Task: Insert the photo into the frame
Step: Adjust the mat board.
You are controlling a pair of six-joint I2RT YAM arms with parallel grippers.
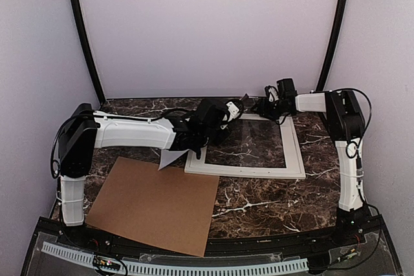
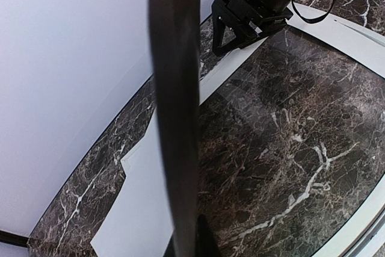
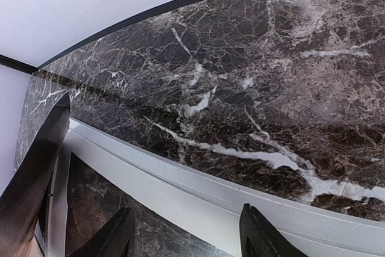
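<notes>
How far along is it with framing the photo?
Nothing is finished: the frame lies flat, the marble table showing through its middle. In hand: the left fingers pinch what looks like the photo, seen edge-on, at the frame's left end; the right fingers hover open at its far rail. Left: laying the photo inside.

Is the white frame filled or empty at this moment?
Empty. The frame lies flat and the marble tabletop shows through its clear centre in the top and left wrist views; nothing lies flat inside.
</notes>
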